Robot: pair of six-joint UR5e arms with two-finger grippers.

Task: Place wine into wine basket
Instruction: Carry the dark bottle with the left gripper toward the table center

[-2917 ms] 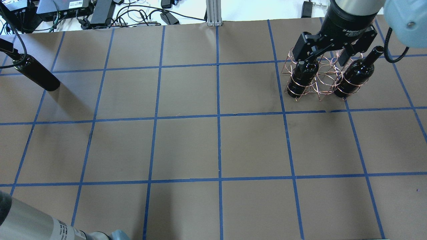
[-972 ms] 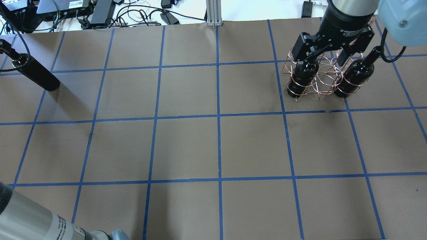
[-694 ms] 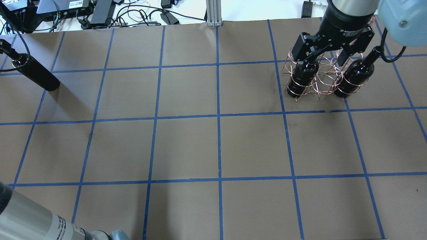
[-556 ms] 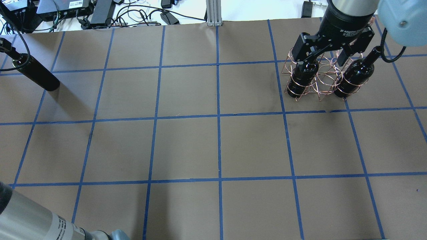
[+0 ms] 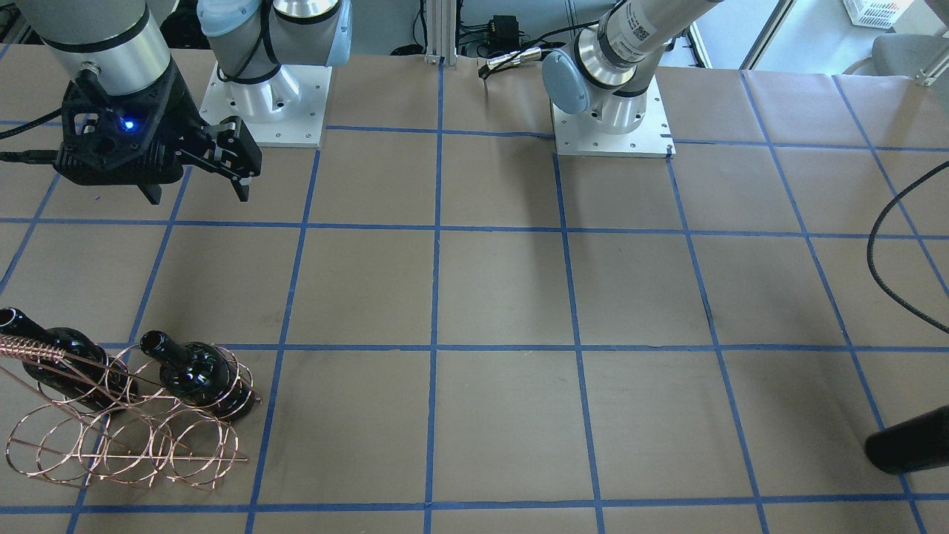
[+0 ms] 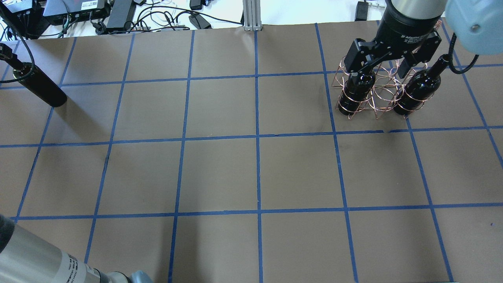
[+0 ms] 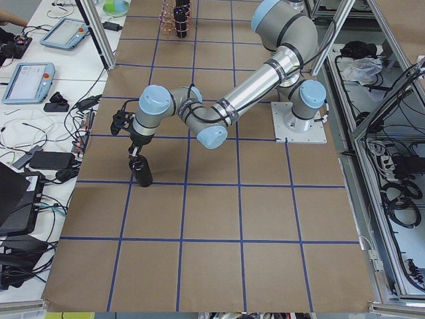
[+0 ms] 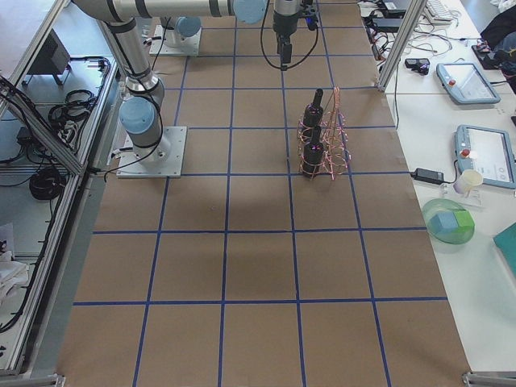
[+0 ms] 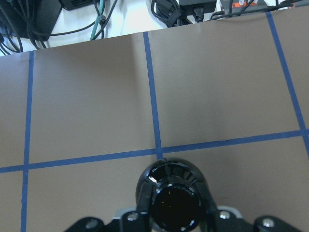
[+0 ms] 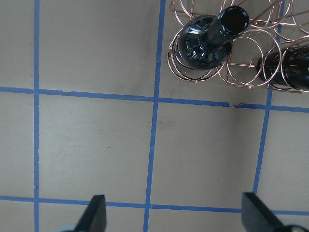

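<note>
Left gripper [image 9: 173,207] is clamped on the neck of the wine [image 9: 166,173] in its own wrist view. A finger sits either side of the open mouth and the body drops away below. The wine basket is out of that picture.

From overhead, the wine [image 6: 39,85] stands well apart from the wine basket [image 6: 379,92], at the opposite end of the table [image 6: 220,173]. The first seated bottle [image 6: 355,94] and second seated bottle [image 6: 418,90] fill the basket's end hoops. The right gripper [image 6: 380,72] hangs to one side of the basket, jaws spread wide and holding nothing.

The front-facing view shows only the wine's base, far from the basket (at the opposite edge of the picture).

In the left side view the wine [image 7: 143,171] is tilted under the near arm. Whether its base is clear of the table, I cannot tell.

The right wrist view looks down beside the basket, and the hoop between the two seated bottles looks free.

The step in hand appears to be carrying the wine across to that middle hoop. To do it well:
- Bring the bottle vertical, since glossy glass held only at the neck could swing or slip.
- Raise it enough that the base passes over the basket's top wires.
- Move the right arm away from the basket first.
- Centre the base over the hoop, lower it straight, and let go only once it is seated, because thin wire probably shifts under a sideways nudge.
</note>
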